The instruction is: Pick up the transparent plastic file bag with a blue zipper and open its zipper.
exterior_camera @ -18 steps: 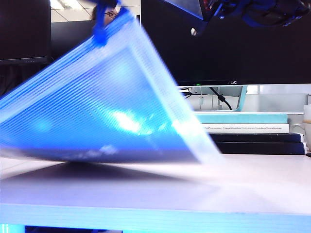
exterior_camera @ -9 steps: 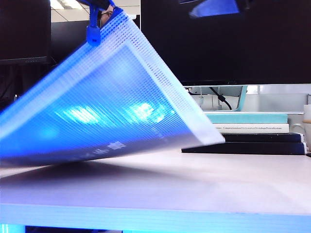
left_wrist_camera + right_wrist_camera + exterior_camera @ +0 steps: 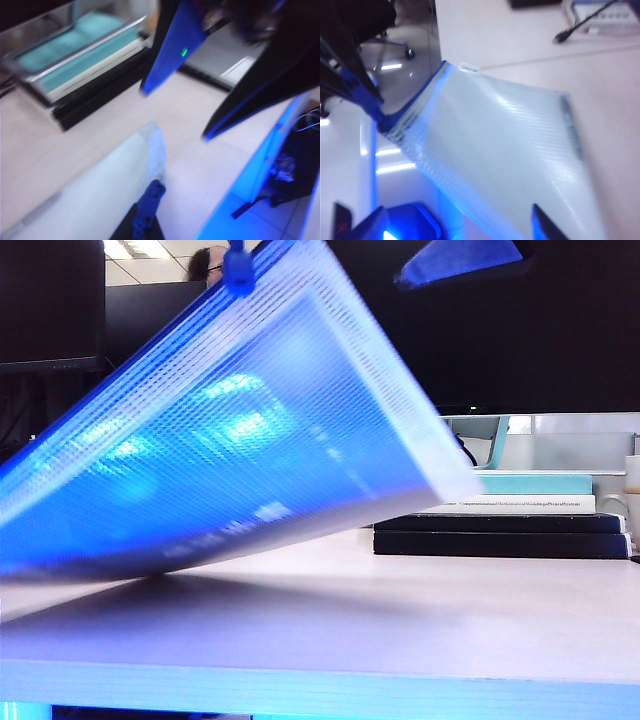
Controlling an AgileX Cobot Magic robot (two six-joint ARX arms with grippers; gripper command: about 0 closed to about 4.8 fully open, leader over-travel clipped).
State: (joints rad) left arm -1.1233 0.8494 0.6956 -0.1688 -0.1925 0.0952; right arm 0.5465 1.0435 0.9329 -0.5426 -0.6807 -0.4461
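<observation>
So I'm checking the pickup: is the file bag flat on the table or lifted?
Lifted and tilted: the left gripper holds the file bag up by its zipper corner, low edge near the table.

Translucent mesh file bag (image 3: 250,440) w/ blue zipper (image 3: 415,107) edge raised, tilted, lower edge near table

The file bag (image 3: 240,450) hangs tilted above the table (image 3: 400,620).

books (image 3: 510,515): stacked flat on the surface, teal and white above two dark ones, well below the right hand
surface (image 3: 420,610): pale, beneath both hands
monitor (image 3: 50,300): dark, behind
</observation>
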